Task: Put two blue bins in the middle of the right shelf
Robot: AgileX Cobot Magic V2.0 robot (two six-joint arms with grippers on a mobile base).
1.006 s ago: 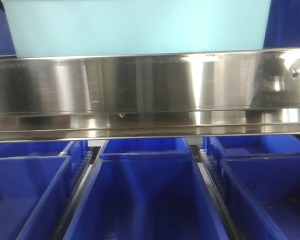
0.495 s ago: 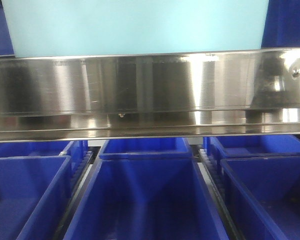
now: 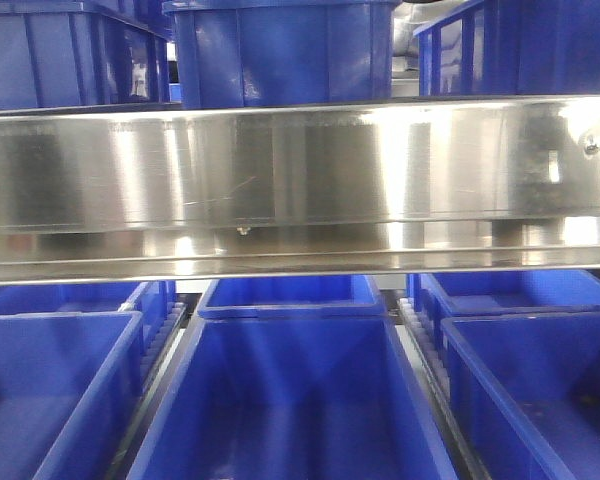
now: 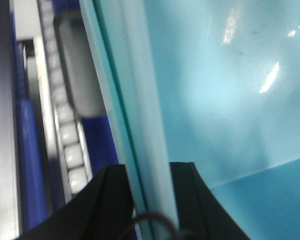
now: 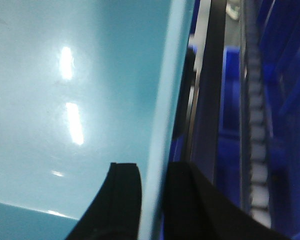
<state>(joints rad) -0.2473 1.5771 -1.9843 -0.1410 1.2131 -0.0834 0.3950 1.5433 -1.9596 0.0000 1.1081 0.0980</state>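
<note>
**A:** Where is the pale bin [image 4: 225, 90]?

**B:** It hangs between the two arms, each gripping one side wall. The left gripper [image 4: 149, 172] straddles the rim of one wall, with one finger inside the bin and one outside. The right gripper [image 5: 154, 170] does the same on the opposite wall.

**A:** Are both clamped?

**B:** Yes. Each pair of fingers is closed down to the thickness of the wall and presses the plastic on both faces.

**A:** What lies around it?

**B:** Outside the left wall a line of white rollers [image 4: 65, 135] runs alongside, with dark blue plastic next to it. Outside the right wall there is a dark rail, then a second roller line [image 5: 257, 150] and more dark blue. I cannot tell whether the bin's base rests on anything.

**A:** What does the front camera show?

**B:** It shows only the shelf, so the pale bin and the grippers appear in the wrist views alone. A steel beam [image 3: 300, 190] spans the shelf's front edge. Three dark bins [image 3: 280, 50] stand just behind it on the upper level, at left, middle and right. Under the beam the lower bins [image 3: 290, 400] fill three lanes, front to back. Only the wrist views show the pale bin's inner floor and walls close up.
</note>
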